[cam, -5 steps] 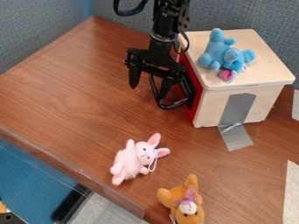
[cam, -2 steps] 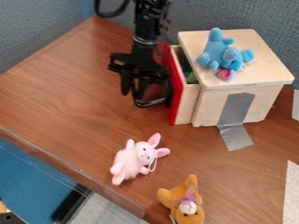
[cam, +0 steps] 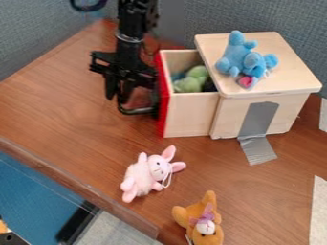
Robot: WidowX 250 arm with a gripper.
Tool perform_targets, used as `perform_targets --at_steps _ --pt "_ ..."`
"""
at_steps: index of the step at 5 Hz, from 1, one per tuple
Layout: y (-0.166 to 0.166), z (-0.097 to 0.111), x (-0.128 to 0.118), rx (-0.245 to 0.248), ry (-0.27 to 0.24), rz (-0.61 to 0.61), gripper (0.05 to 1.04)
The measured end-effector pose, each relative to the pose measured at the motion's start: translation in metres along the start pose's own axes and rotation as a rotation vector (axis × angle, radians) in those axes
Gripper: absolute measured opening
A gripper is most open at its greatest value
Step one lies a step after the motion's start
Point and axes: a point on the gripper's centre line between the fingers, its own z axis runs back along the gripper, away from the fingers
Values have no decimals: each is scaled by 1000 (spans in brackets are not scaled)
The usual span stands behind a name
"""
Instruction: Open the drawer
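Observation:
At the upper left of the camera view the black gripper (cam: 120, 94) hangs low over the table, at the black loop handle (cam: 136, 111) on the drawer's outer side. The drawer (cam: 190, 115), pale wood with a red front (cam: 163, 103), stands well out from the left side of the wooden box (cam: 256, 86). Green soft toys (cam: 191, 80) show inside it, along with something dark near the box. Part of the handle is hidden behind or merges with the black gripper.
A blue plush toy (cam: 241, 60) sits on the box top. Grey tape (cam: 258, 119) runs down the box onto the table (cam: 64, 110). A pink plush rabbit (cam: 144, 176) and an orange plush toy (cam: 201, 220) lie nearer the front edge.
The gripper has moved left along with the handle and drawer. The drawer was shut against the box a second ago; it now stands out, with its inside showing.

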Motion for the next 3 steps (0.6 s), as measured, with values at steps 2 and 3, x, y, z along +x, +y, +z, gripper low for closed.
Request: perform_targets --at_steps 2,3 --pt "8 8 -5 22 -17 -27 576" --pt "15 37 -5 31 -91 -4 878"
